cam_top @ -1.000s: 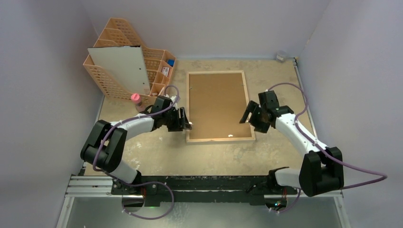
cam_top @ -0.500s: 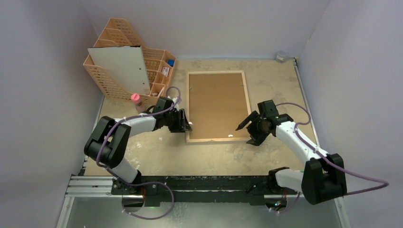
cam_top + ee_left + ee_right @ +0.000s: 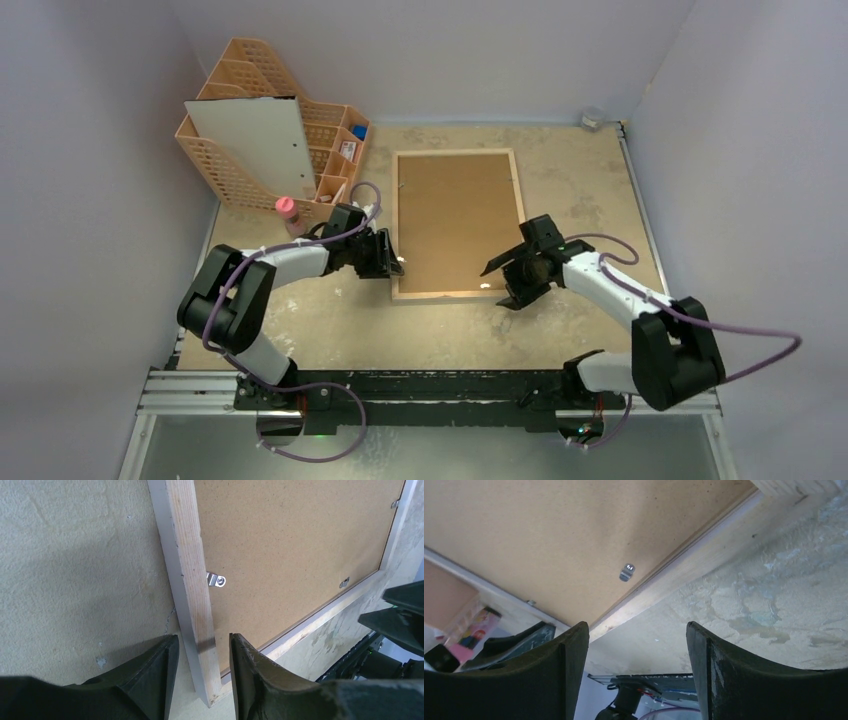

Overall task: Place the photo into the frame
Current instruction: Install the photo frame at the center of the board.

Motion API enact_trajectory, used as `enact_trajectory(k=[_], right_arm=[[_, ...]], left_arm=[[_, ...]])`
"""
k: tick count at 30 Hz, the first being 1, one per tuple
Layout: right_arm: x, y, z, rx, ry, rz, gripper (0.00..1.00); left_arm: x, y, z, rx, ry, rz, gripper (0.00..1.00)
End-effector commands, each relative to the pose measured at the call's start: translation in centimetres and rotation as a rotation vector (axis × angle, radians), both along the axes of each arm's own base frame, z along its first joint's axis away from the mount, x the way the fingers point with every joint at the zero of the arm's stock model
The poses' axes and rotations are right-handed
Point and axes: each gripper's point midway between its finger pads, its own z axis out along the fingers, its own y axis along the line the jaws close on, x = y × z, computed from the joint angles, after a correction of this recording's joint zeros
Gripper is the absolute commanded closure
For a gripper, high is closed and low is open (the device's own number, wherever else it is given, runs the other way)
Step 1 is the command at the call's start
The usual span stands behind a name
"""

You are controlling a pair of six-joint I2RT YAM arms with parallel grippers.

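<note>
The frame [image 3: 521, 215] lies face down mid-table, a brown fibreboard sheet [image 3: 458, 215] filling its back. A large white sheet [image 3: 255, 145] leans in the organiser; it looks like the photo's plain reverse. My left gripper [image 3: 390, 263] is open at the near-left corner. It straddles the light wood rail [image 3: 187, 555], with a gap on the inner side [image 3: 204, 645]. My right gripper [image 3: 502, 285] stands wide open just off the near-right corner. Only bare table shows between its fingers [image 3: 637, 630], with the near rail [image 3: 684, 565] beyond them.
A peach lattice organiser [image 3: 330, 150] stands at the back left, a pink-capped bottle [image 3: 287, 212] in front of it. Small metal tabs [image 3: 216, 580] [image 3: 626, 572] hold the fibreboard. A small grey object [image 3: 594, 118] sits in the back-right corner.
My right gripper has swung from beside the frame's right rail down and leftward to its near-right corner. The left gripper has stayed at the near-left corner, its jaws narrower around the rail.
</note>
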Motion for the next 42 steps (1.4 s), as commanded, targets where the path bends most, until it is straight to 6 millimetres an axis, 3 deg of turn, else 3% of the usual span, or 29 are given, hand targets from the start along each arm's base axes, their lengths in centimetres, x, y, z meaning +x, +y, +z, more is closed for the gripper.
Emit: enact_trajectory(k=[1, 7, 23, 36, 42], right_arm=[[1.7, 1.3, -0.4, 0.013, -0.003, 0.003, 0.26], [2.1, 0.9, -1.6, -0.05, 0.046, 0.017, 0.27], [0.5, -0.6, -4.7, -0.144, 0.181, -0.053, 0.31], [-0.3, -1.7, -4.8, -0.191, 0.179, -0.042, 0.5], [-0.9, -1.9, -5.2, -0.204, 0.198, -0.024, 0.66]], left_arm=[[0.8, 0.7, 0.0, 0.044, -0.044, 0.023, 0.56], [1.2, -0.2, 1.7, -0.025, -0.111, 0.004, 0.56], [1.0, 0.0, 1.4, -0.016, -0.101, 0.006, 0.56], [1.2, 0.2, 1.2, 0.003, -0.098, 0.013, 0.56], [1.2, 0.2, 1.1, 0.005, -0.097, 0.012, 0.56]])
